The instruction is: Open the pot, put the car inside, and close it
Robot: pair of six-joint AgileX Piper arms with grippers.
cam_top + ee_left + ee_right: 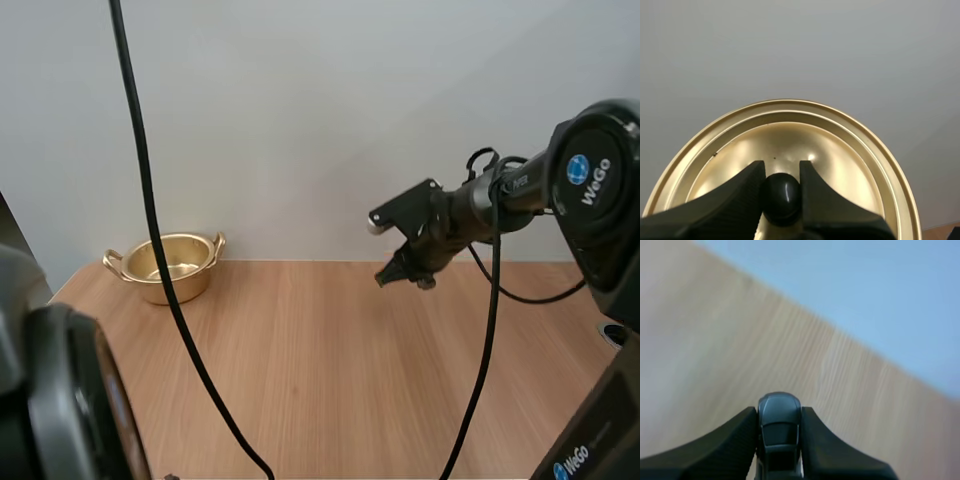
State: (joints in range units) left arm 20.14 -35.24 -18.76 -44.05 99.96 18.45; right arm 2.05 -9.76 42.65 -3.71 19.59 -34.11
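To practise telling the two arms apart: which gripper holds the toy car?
The right gripper: it pinches the grey car over the table. The left gripper instead clamps the black knob of the gold lid.

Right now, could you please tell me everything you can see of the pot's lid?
The lid is round, shiny gold-coloured metal by its look, with stepped concentric rings. A glossy black knob sits at its centre, pinched by my left gripper; nothing else is seen touching it. It is held clear of the pot, which stands open on the table.
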